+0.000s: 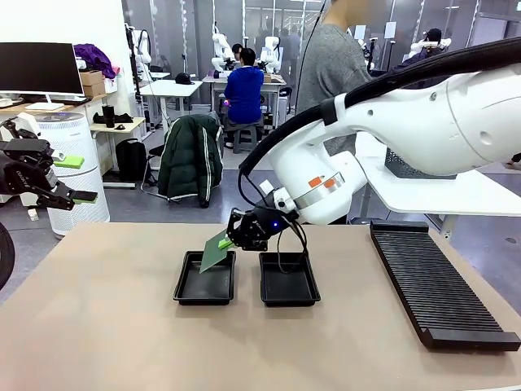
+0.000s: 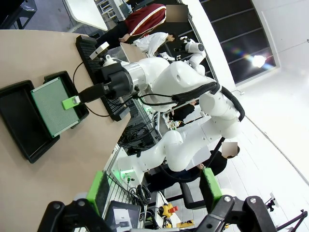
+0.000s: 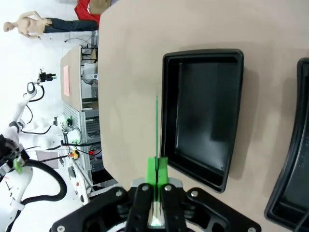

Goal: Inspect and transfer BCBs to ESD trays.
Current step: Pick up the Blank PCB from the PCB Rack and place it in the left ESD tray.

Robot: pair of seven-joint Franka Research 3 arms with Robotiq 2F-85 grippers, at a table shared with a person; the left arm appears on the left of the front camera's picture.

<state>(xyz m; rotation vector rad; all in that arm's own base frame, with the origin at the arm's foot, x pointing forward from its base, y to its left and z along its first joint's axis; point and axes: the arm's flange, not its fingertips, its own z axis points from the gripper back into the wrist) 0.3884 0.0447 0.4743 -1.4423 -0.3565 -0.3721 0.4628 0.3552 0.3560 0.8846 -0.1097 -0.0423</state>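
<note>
One BCB (image 1: 213, 252), a thin green board, hangs tilted over the left ESD tray (image 1: 184, 294), with my right gripper (image 1: 231, 239) shut on its upper edge. The right wrist view shows this BCB (image 3: 157, 128) edge-on between the closed right gripper (image 3: 157, 175), just beside the rim of the ESD tray (image 3: 169, 111), whose floor is bare. The second ESD tray (image 1: 287, 298) lies to the right, also bare. My left gripper (image 1: 77, 179) hovers open at the far left, off the table. Seen from the left wrist, the BCB (image 2: 52, 107) lies flat-faced over the trays (image 2: 23, 140).
A long black ribbed rack (image 1: 440, 285) lies along the table's right side. A person in a grey top (image 1: 332, 65) stands behind the table's far edge. The near half of the table is bare tan surface.
</note>
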